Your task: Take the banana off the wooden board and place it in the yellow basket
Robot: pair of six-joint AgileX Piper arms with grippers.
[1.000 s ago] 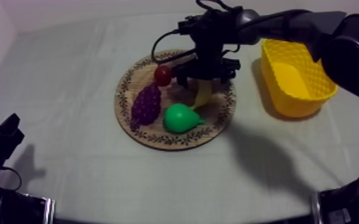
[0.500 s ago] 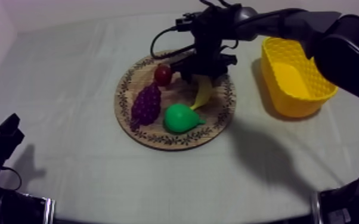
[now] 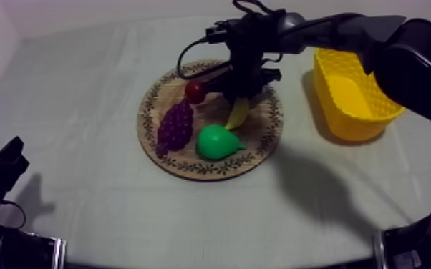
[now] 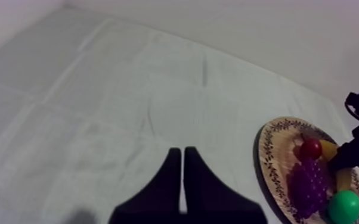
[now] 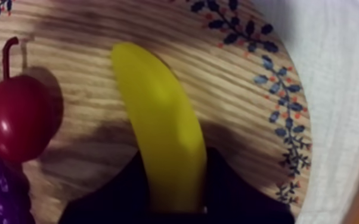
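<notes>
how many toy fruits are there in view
4: a small red fruit on the round wooden board's far side, a purple bunch of grapes just nearer, a green pear nearest the camera, a yellow banana in the right end effector.

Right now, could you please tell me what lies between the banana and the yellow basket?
In the top view, just the patterned rim of the wooden board and a strip of bare cloth lie between the banana and the yellow basket.

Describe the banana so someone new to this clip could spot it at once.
Find the round wooden board mid-table, beside the yellow basket. On its basket side, the right gripper is shut on the banana: the only long, curved yellow fruit.
</notes>
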